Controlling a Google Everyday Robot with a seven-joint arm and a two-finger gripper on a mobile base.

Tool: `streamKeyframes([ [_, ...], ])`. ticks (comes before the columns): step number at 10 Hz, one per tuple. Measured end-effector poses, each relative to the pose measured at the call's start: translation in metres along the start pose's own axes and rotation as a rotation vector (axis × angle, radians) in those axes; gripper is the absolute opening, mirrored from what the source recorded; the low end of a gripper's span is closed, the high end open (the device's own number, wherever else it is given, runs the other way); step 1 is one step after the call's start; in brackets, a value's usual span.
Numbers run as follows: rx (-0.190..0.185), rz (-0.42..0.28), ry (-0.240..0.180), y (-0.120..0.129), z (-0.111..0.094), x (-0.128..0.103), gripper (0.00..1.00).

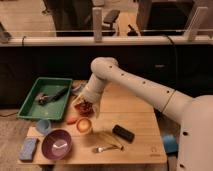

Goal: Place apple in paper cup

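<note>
bg: dark wall panel | pale rail on top | office chair beyond | wood table | dim warm light

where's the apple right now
Camera view: the apple sits in the mouth of the paper cup, left of table centre, just below the gripper, beside the purple bowl.

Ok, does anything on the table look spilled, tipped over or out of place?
Nothing stands out. The apple sits in the mouth of the upright paper cup, the gripper hangs just above it, and the bowl and tray sit flat.
</note>
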Motion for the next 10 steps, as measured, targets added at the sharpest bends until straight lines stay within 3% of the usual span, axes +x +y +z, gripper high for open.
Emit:
streamKeyframes([
  [10,-0.022,0.019,-0.002,0.0005,0.0003,0.0018,0.8],
])
